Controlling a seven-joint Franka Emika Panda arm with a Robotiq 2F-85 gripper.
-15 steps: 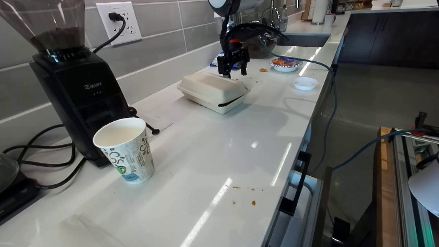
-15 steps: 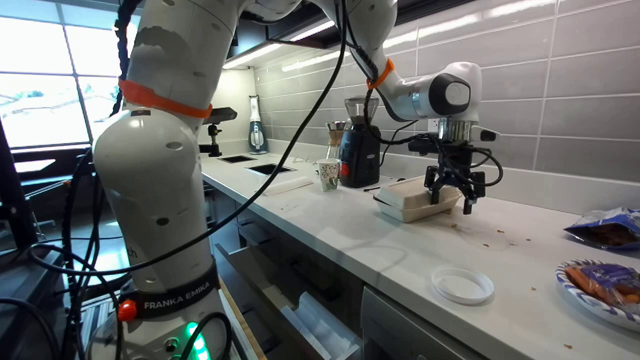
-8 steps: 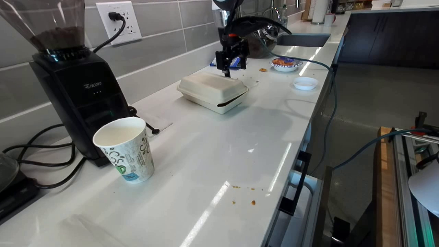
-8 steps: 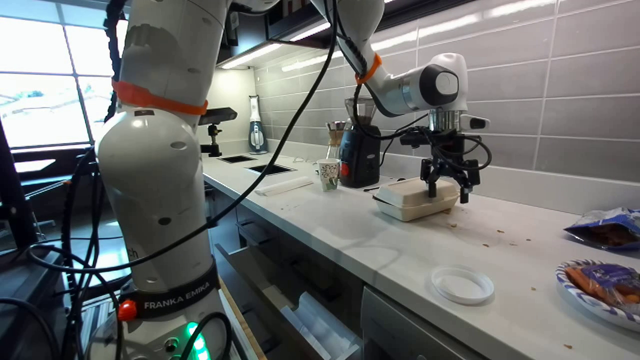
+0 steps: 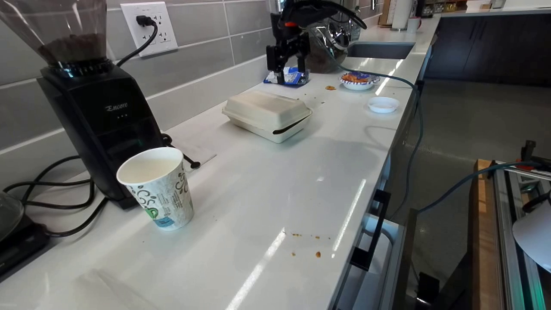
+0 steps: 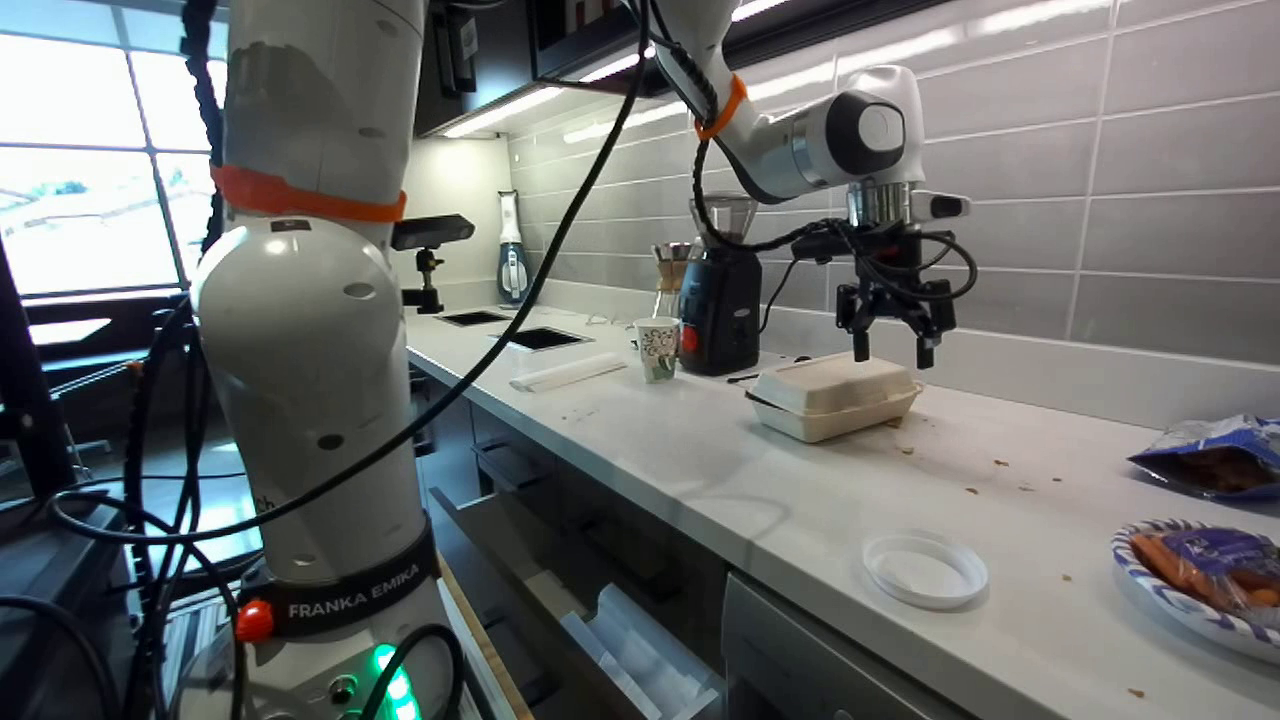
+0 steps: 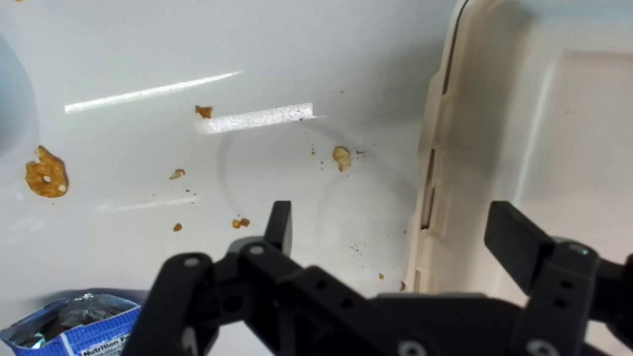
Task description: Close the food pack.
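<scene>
The food pack (image 5: 267,113) is a beige clamshell box on the counter. Its lid is folded down over the base, and a narrow dark gap shows at one front corner. It also shows in an exterior view (image 6: 830,395) and at the right of the wrist view (image 7: 568,148). My gripper (image 6: 893,358) is open and empty, raised above the pack's far end and apart from it. In the wrist view its fingers (image 7: 390,212) are wide apart, one over the counter and one over the lid. It also shows behind the pack in an exterior view (image 5: 291,76).
A patterned paper cup (image 5: 157,189) and a black coffee grinder (image 5: 101,125) stand beyond the pack from the gripper. A blue snack bag (image 6: 1215,460), a plate of food (image 6: 1205,580) and a white lid (image 6: 925,570) lie on the counter. Crumbs (image 7: 342,158) lie near the pack.
My gripper has risen from beside the pack's end to above it, shifting slightly toward the grinder. It stays open. The pack has hardly moved and its lid stays down.
</scene>
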